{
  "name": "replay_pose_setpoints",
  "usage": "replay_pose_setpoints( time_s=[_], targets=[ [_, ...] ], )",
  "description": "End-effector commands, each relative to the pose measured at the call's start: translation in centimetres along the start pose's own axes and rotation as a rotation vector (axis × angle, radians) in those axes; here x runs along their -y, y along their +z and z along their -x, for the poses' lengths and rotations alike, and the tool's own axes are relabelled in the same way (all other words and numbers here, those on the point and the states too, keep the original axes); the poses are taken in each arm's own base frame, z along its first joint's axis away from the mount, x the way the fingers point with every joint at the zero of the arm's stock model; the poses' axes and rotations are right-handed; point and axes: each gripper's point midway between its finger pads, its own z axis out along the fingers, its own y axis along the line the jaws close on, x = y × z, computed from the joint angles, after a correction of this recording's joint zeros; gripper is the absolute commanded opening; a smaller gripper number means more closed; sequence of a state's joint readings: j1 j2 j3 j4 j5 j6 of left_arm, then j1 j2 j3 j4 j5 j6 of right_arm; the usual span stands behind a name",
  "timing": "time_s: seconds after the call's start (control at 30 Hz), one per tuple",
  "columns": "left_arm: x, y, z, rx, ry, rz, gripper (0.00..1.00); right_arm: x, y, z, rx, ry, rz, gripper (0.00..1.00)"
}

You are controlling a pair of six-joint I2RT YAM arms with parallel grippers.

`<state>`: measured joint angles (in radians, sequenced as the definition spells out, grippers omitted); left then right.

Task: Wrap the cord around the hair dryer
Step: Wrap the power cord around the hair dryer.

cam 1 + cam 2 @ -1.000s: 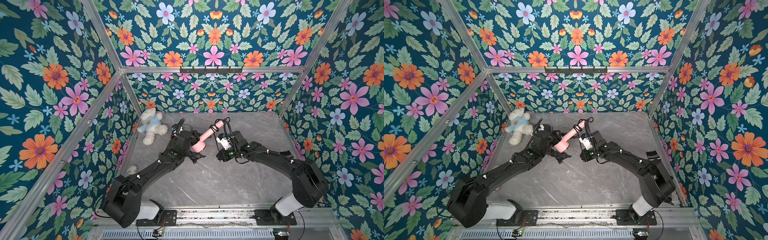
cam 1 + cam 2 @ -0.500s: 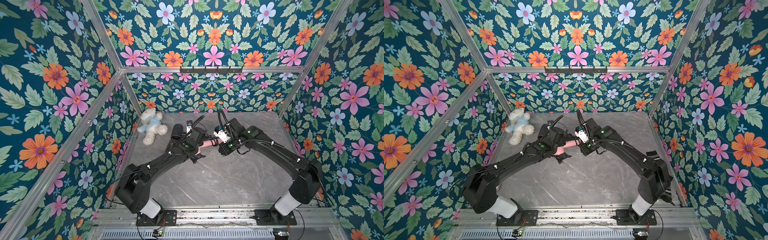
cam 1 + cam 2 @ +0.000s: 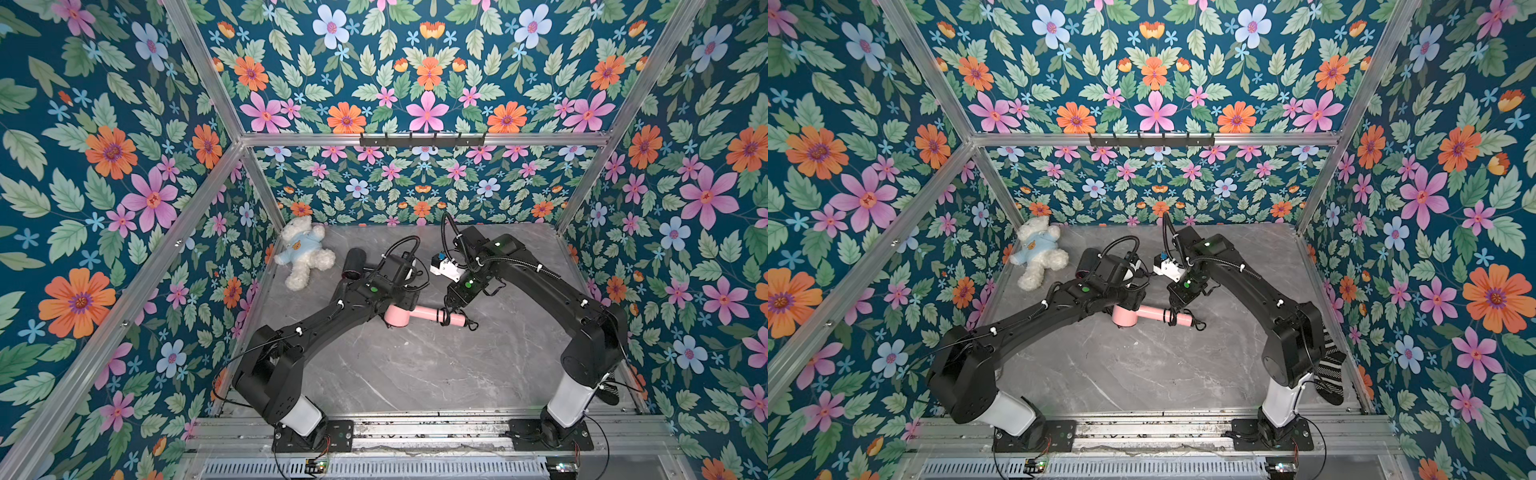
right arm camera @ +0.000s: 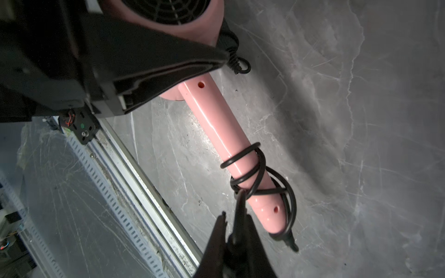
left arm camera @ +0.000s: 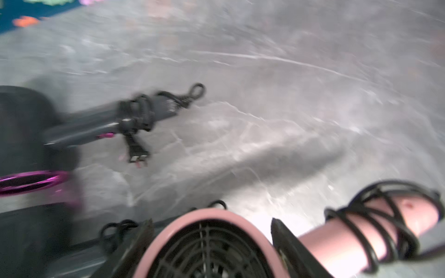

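Three floral walls (image 3: 424,83), marble tabletop (image 3: 415,370)

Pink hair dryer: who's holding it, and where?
Left gripper clamps the pink plastic hair dryer by its round fan head; right gripper pinches its black cord at the handle.

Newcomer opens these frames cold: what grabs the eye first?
The loud floral walls, then the pink hair dryer held above the centre of the grey table, its head clamped by the left gripper. Black cord loops its handle, with the right gripper pinched on a strand. A white teddy bear in a blue hoodie lies in the back-left corner, a black hair dryer beside it.
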<state>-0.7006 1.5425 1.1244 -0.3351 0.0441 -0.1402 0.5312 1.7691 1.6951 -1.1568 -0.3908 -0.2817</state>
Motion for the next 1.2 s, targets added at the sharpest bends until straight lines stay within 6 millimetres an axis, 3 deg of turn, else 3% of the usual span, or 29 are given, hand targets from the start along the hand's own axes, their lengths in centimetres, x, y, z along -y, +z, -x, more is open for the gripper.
replay_pose_setpoints(
  time_s=[0.0, 0.17, 0.33, 0.47, 0.6, 0.83, 0.9, 1.17],
  targets=[
    [4.5, -0.8, -2.0, -0.045, 0.101, -0.288, 0.00, -1.6, -0.5, 1.1, 0.064, -0.123, 0.103, 0.00],
    [5.4, -2.0, -1.3, 0.036, 0.055, -0.449, 0.00, -2.7, -1.1, 0.5, 0.084, -0.131, 0.197, 0.00],
    [3.0, -1.5, -1.5, 0.026, -0.034, -0.400, 0.00, -2.2, -1.5, 0.3, 0.101, -0.073, 0.209, 0.00],
    [0.5, -0.3, -1.6, -0.021, -0.208, -0.347, 0.00, -1.4, -0.1, -1.3, 0.054, 0.002, 0.195, 0.00],
    [0.1, 0.6, -1.2, -0.046, -0.313, -0.371, 0.00, -1.3, 1.2, -2.7, 0.032, 0.046, 0.204, 0.00],
    [-0.7, 2.4, -2.6, -0.131, -0.314, -0.338, 0.00, -1.3, 1.3, -3.6, 0.029, 0.047, 0.191, 0.00],
    [-1.5, 2.6, -3.1, -0.149, -0.306, -0.291, 0.00, -1.9, 0.0, -3.4, 0.064, 0.024, 0.179, 0.00],
    [-2.5, 2.4, -2.2, -0.117, -0.450, -0.280, 0.00, -2.7, -0.6, -4.4, 0.063, 0.037, 0.169, 0.00]
  ],
)
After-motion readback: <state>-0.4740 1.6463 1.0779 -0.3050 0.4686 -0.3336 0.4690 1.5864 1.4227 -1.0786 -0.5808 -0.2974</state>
